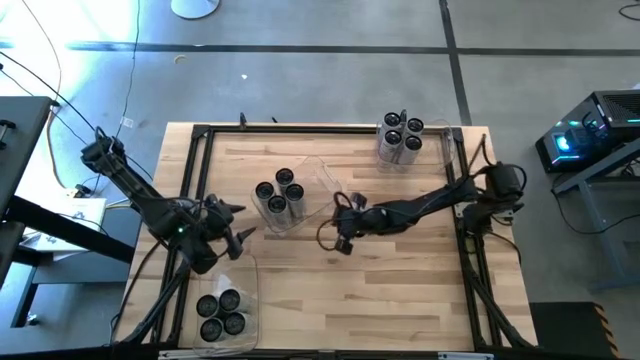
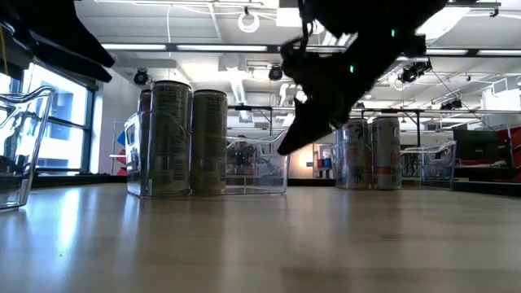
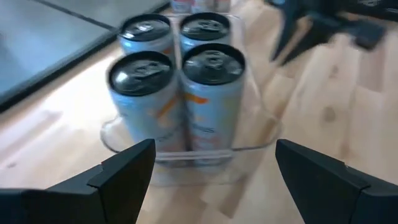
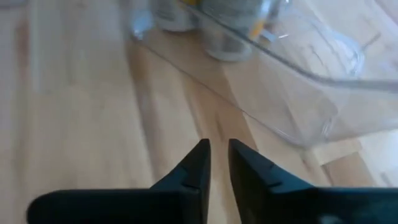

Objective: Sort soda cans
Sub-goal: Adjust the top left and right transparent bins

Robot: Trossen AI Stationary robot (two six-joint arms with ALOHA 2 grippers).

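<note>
Four soda cans point(image 1: 280, 195) stand upright in a clear bin at the table's middle; the left wrist view shows these cans point(image 3: 177, 87) as silvery, with dark tops. Four more cans point(image 1: 401, 138) stand in a bin at the far right. Another group of cans point(image 1: 220, 313) fills a bin at the near left. My left gripper point(image 1: 238, 226) hovers open just left of the middle bin, its fingers point(image 3: 124, 171) wide apart, empty. My right gripper point(image 1: 339, 222) hangs to the right of that bin, shut and empty point(image 4: 217, 152). In the low view it point(image 2: 297, 134) is above the table.
The middle bin's clear wall point(image 4: 311, 87) lies close ahead of the right gripper. Bare wood spreads over the near right part of the table point(image 1: 400, 300). The black frame point(image 1: 330, 128) runs round the table's edge. Cables trail off the left side point(image 1: 60, 110).
</note>
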